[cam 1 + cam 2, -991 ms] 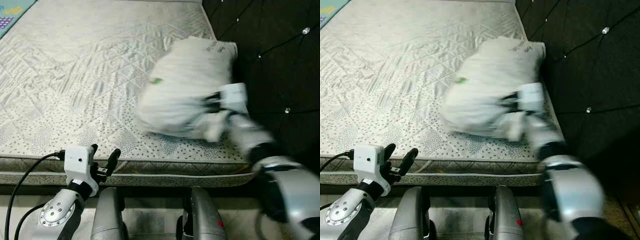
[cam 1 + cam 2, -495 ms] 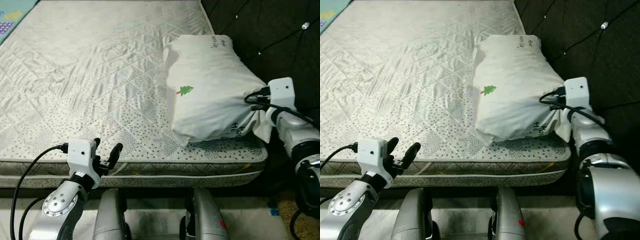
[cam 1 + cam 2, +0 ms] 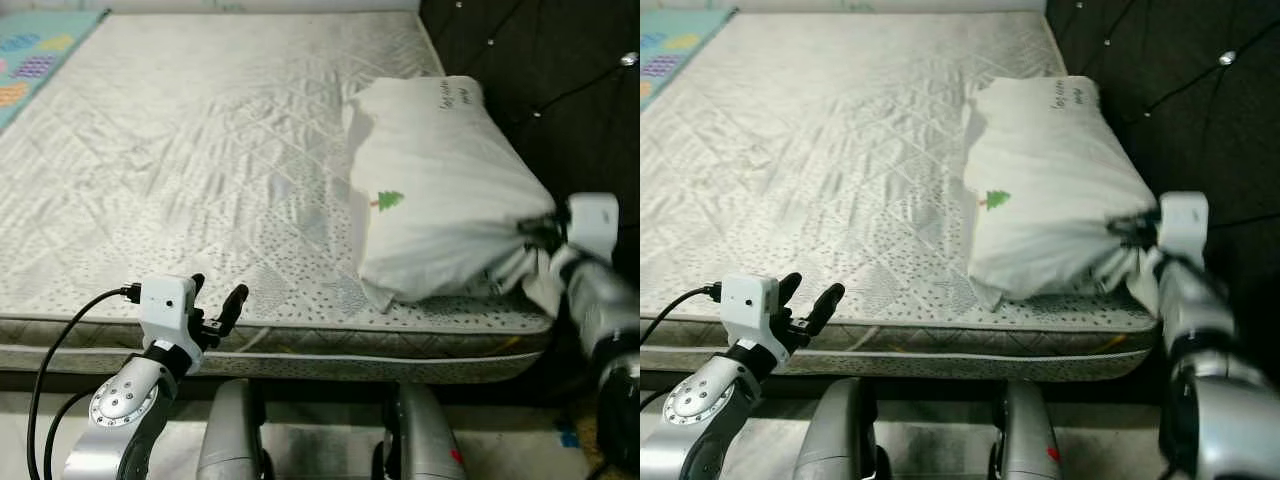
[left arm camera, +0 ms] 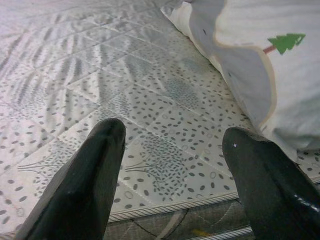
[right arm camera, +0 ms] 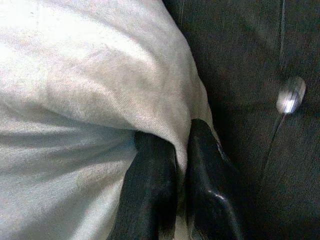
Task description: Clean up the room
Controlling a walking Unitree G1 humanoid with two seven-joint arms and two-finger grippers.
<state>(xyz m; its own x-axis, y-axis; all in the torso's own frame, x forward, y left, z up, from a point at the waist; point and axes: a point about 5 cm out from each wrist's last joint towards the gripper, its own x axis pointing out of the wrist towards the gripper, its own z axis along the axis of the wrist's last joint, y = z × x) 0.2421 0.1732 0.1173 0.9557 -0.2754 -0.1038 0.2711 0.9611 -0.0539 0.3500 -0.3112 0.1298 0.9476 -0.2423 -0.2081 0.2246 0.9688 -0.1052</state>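
Right gripper (image 3: 533, 228) pinches a bunched corner of one white pillow (image 3: 440, 190) at the near right corner of a bare quilted mattress (image 3: 200, 170), seen from the head camera. Long axis of the pillow runs from the mattress's near edge away toward its far end, along the dark tufted headboard (image 3: 560, 90) on the robot's right; the handwritten end points away from the robot, and the gripped end is nearest it. One small green tree mark (image 3: 389, 200) shows on the pillow's left side. Left gripper (image 3: 214, 305) hovers at the mattress's near edge, well apart from the pillow, fingers spread and holding nothing. A strip of patterned play mat (image 3: 40, 60) shows at the far left.

Left wrist view: two black fingers (image 4: 80, 185) stand apart above the dotted mattress edge, with the pillow (image 4: 260, 60) and its tree print beyond.

Right wrist view: both fingers (image 5: 155, 195) are pressed together with a fold of pillow cloth (image 5: 90, 90) caught between them, and one shiny headboard stud (image 5: 290, 95) glints nearby.
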